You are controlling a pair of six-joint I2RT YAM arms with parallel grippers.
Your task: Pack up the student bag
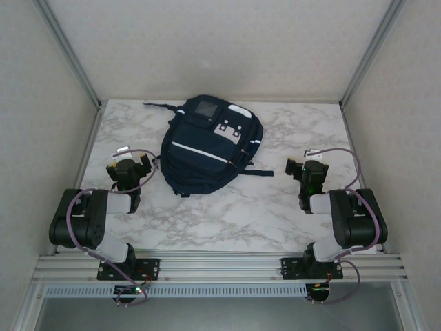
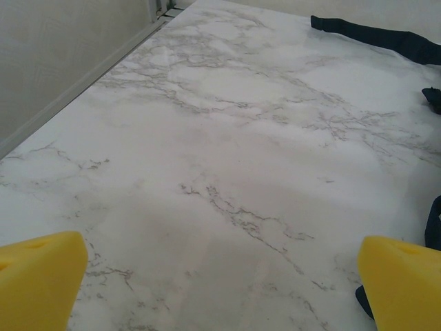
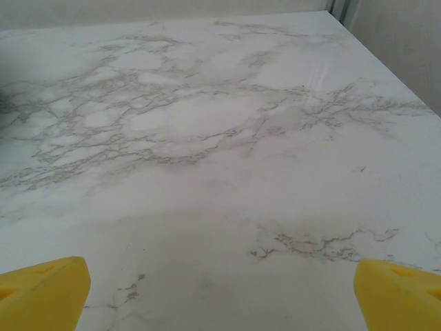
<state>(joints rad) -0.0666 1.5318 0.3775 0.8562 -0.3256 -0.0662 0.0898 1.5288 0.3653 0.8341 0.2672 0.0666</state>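
The left hand [image 1: 129,165] and right hand [image 1: 305,165] are held wide open and empty beside the student bag [image 1: 210,146] — its limp fabric may be dragged rather than opened if snagged.

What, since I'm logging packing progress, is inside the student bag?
The student bag lies on the marble table; its navy fabric hides the inside, so contents cannot be seen.

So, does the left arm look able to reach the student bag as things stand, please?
Probably yes: the open left gripper sits close beside the student bag, with just bare table between them.
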